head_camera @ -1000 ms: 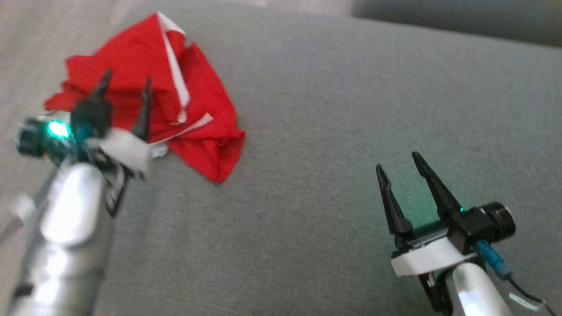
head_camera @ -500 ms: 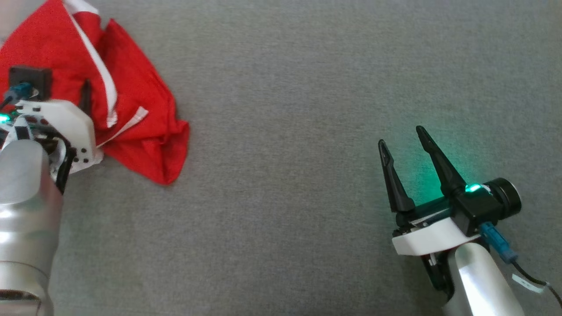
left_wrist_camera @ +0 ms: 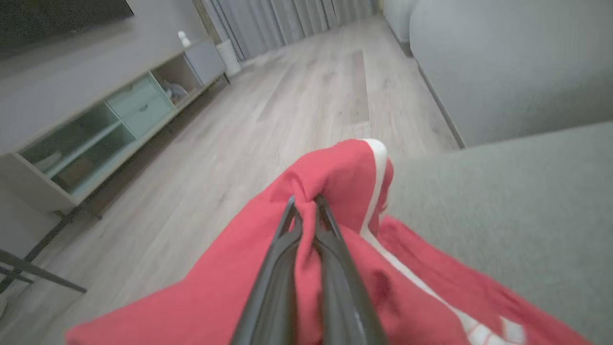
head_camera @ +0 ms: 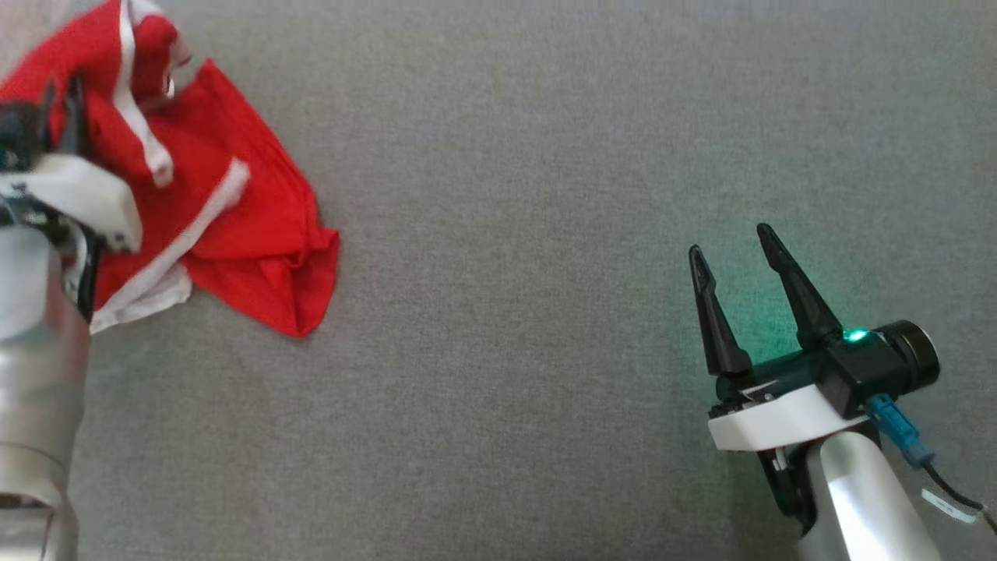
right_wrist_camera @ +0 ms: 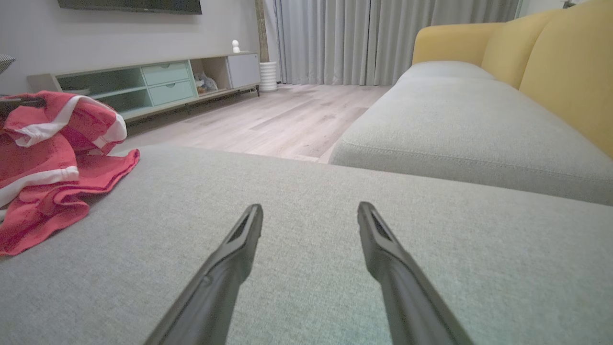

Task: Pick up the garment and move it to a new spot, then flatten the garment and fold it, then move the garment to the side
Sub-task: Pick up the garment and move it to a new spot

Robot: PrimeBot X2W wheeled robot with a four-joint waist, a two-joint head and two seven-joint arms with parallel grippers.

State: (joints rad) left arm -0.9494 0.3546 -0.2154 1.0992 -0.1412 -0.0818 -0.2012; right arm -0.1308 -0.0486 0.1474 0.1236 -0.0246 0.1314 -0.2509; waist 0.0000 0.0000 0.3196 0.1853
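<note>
Left pincer (left_wrist_camera: pixel 305 199) clamped on red garment (left_wrist_camera: pixel 346 173); right pincer (right_wrist_camera: pixel 310 207) spread wide.

A grey fabric seat (head_camera: pixel 545 234) lies wide in front. Beyond it stands a second grey seat (right_wrist_camera: pixel 459 120) with a yellow backrest (right_wrist_camera: pixel 565 67). Across the wooden floor (right_wrist_camera: pixel 268 120) a low cabinet (right_wrist_camera: pixel 143 81) with pale green drawers stands along the wall, near grey curtains (right_wrist_camera: pixel 359 38)

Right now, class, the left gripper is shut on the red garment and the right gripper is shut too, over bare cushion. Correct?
No: the right gripper is open, jaws spread apart over bare cushion, as the right wrist view shows. The left gripper is shut on the red garment.
</note>
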